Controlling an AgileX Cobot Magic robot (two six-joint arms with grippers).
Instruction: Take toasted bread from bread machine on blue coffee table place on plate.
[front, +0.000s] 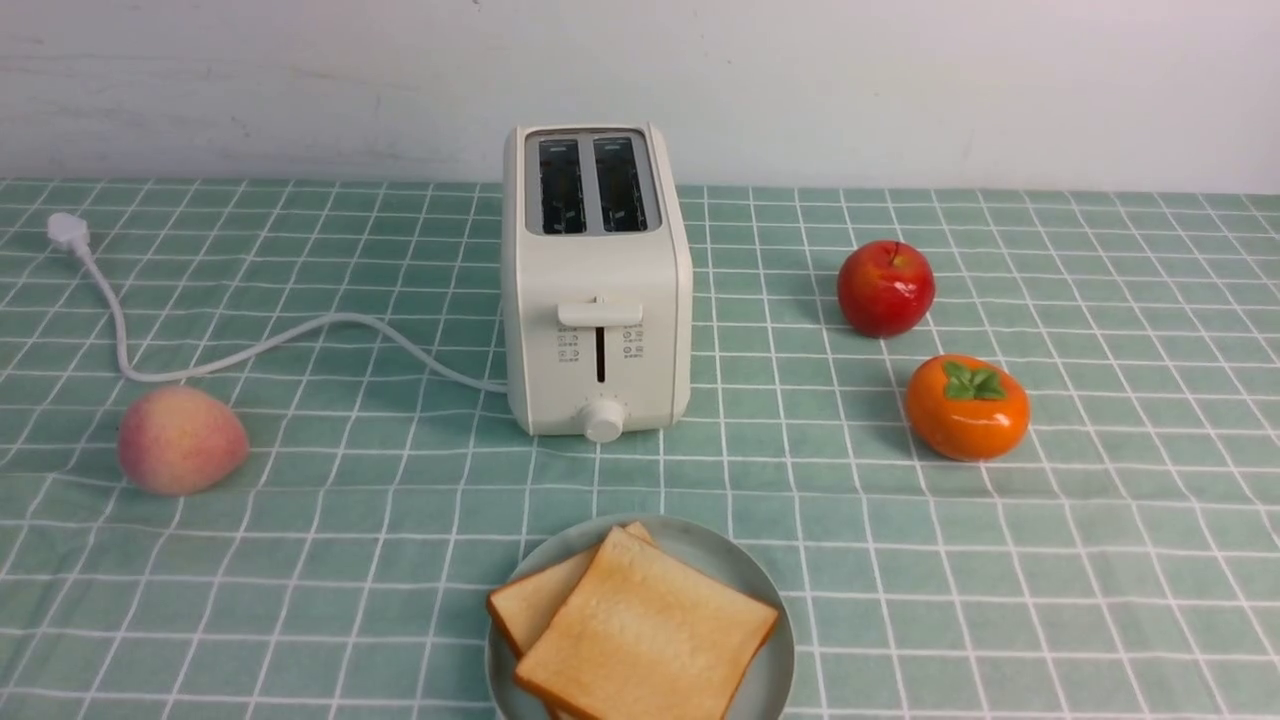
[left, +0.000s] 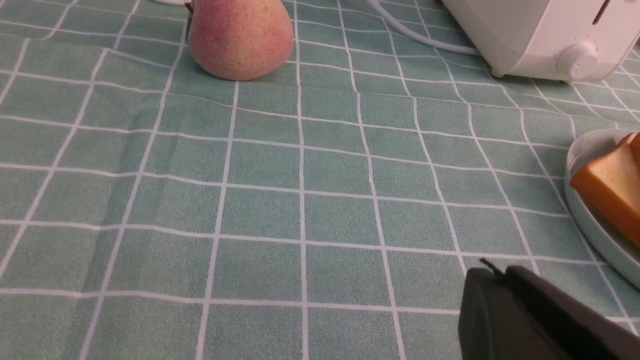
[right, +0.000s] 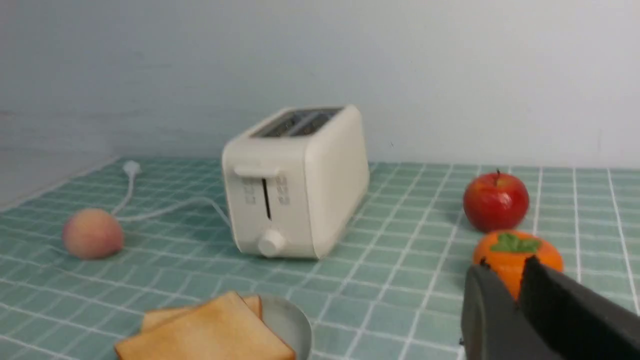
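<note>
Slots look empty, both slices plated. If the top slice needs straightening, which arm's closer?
Probably left. The left gripper sits low beside the plate rim and toasted bread; the right gripper hangs farther off, well short of the persimmon. Neither arm shows in the front view.
</note>
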